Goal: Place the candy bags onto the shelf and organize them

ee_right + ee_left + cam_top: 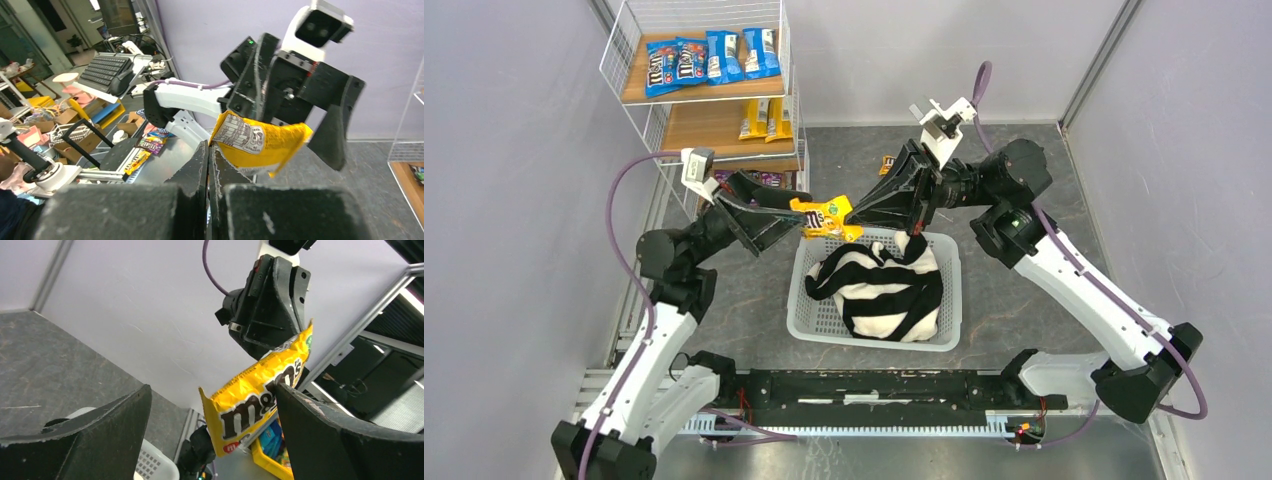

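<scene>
Our right gripper [207, 150] pinches one end of the glossy yellow candy bag [250, 400], probably light, floppy and slick, so our left gripper [802, 220], jaws spread, should clamp the free flat end.

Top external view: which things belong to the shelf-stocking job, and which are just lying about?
Job:
- yellow M&M's bag, pinched by the right hand, between the open left hand fingers
- blue candy bags, top board
- yellow bags, middle board
- shelf

Lying about:
- striped cloth
- white lattice basket holding it
</scene>
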Controlling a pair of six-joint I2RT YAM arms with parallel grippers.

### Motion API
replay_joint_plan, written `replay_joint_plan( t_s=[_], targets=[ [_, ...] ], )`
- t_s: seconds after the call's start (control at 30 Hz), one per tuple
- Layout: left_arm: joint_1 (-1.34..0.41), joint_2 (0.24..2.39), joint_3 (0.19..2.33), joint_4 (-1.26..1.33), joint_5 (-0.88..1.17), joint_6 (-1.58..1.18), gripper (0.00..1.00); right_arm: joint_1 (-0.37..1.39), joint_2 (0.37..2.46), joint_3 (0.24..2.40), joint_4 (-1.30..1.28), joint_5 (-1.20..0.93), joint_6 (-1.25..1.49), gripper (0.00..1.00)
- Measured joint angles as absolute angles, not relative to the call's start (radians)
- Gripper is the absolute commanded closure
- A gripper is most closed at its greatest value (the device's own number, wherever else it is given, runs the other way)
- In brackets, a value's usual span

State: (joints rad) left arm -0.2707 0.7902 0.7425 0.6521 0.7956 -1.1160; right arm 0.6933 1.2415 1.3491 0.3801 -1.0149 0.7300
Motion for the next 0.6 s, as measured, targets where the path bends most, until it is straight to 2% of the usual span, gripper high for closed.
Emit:
replay_joint_plan(
  t_s=[0.1,0.3,0.43,0.6],
  targets=[
    [-0.271,0.838,0.716,0.812,0.820,-1.241,0.00,0.714,1.245,1.355,0.393,-1.009,0.742,1.00],
    [-0.278,1.001,0.659,1.320,0.862,-1.657,0.00,0.716,1.250,1.356,0.434,-0.986,0.780,1.00],
    [-0.280,1.043,0.602,1.409,0.868,-1.776,0.00,0.717,1.264,1.356,0.482,-0.984,0.823,1.00],
    [-0.282,1.011,0.588,1.436,0.869,-1.780,0.00,0.727,1.267,1.356,0.536,-0.984,0.866,1.00]
  ],
)
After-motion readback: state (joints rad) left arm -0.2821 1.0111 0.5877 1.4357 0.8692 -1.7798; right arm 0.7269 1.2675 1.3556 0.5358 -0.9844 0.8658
